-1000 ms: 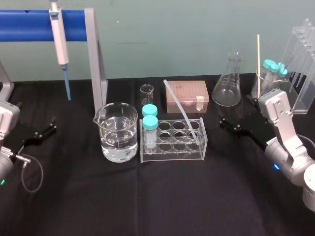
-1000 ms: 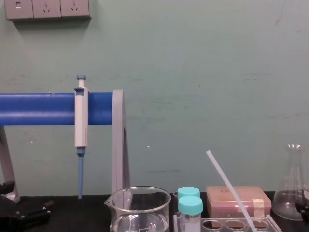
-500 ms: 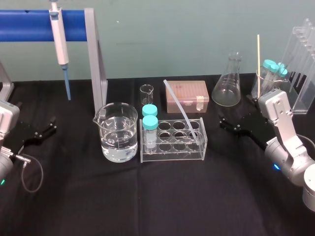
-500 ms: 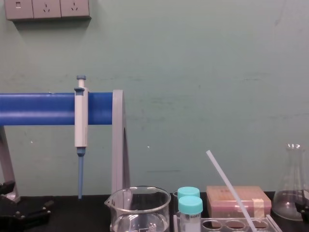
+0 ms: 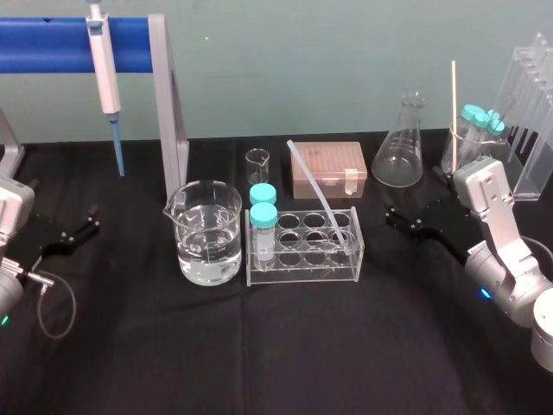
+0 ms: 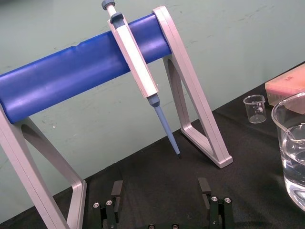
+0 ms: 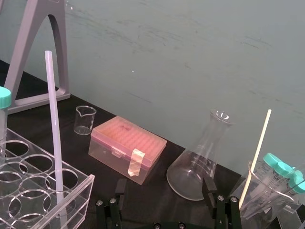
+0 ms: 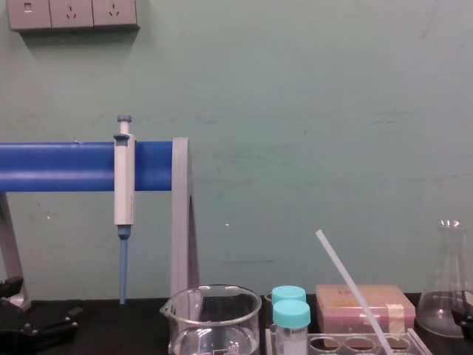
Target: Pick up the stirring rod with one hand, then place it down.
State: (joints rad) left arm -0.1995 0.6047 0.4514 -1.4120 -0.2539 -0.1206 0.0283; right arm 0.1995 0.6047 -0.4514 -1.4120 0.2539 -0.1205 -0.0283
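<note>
Now | stirring rod leans in the tube rack, foot in a right-hand well, top tilted back-left | right gripper near the rack's right end, fingers spread wide, empty | we should pinch mid-shaft and lift along its slant | left gripper parked far left, likewise spread, empty

Went through every view: found no text, brand, number or sign I could read. Small beaker carried faint printed marks on its wall, too fine for me to make out.
</note>
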